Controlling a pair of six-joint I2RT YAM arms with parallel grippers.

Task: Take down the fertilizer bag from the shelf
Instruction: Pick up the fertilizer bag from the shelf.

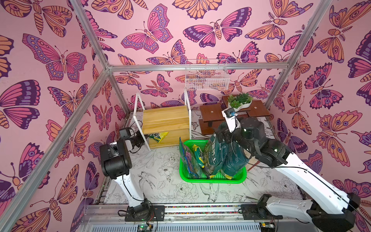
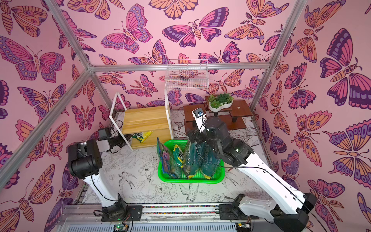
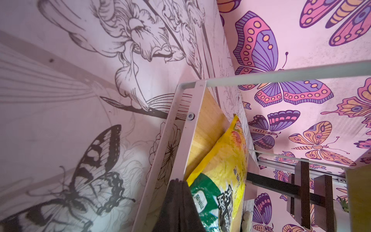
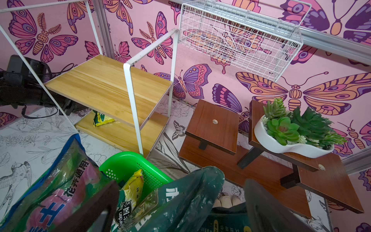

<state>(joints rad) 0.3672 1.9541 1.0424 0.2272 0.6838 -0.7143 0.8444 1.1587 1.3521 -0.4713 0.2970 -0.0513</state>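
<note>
The shelf [image 1: 166,118] [image 2: 146,118] [image 4: 106,84] stands at the back left, with a white frame and two light wooden boards. A yellow and green fertilizer bag [image 1: 159,136] [image 2: 143,136] [image 4: 102,120] lies on its lower board, under the upper one. My left gripper [image 1: 146,138] [image 3: 178,186] reaches in from the shelf's left side. Its fingers are pressed together at the near edge of the fertilizer bag [image 3: 224,164]. My right gripper [image 1: 226,138] [image 4: 180,209] hangs open over the green basket, its fingers wide on either side of a dark green bag's top [image 4: 192,190].
A green basket [image 1: 212,181] [image 2: 190,180] holding several upright bags sits mid-table, close to the shelf's front right leg. Behind it stand a dark brown stepped stand [image 1: 211,114] with a white succulent planter [image 1: 240,103]. A white wire basket [image 1: 206,76] hangs on the back wall.
</note>
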